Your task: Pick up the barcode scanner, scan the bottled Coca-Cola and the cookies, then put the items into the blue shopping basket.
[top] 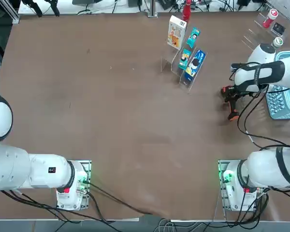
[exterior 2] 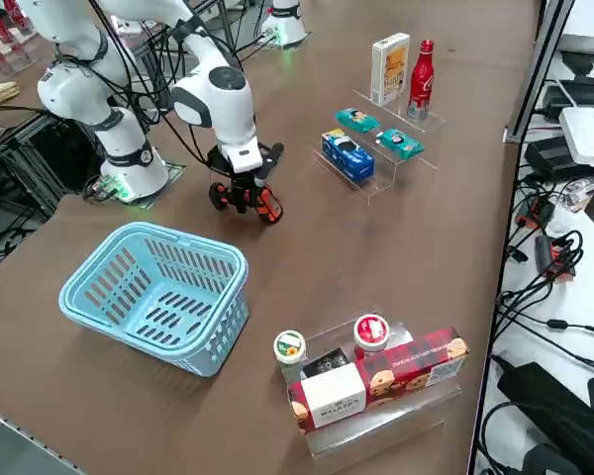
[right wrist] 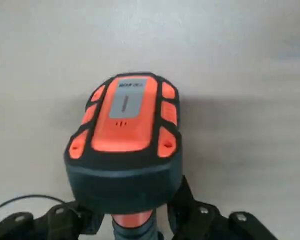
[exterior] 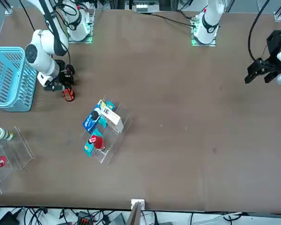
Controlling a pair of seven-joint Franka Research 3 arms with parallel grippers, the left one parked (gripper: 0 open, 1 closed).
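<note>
The barcode scanner rests on the table just left of the blue shopping basket, black with an orange-red head and handle end. My right gripper is low over it. In the wrist view its fingers stand open on either side of the scanner's handle. The bottled Coca-Cola and the white cookies box stand on the far step of a clear rack. The basket has nothing in it.
The clear rack also holds a blue packet and teal packets. A second clear stand beyond the basket carries small tubs and a red biscuit box. Cables trail along my right arm towards its base.
</note>
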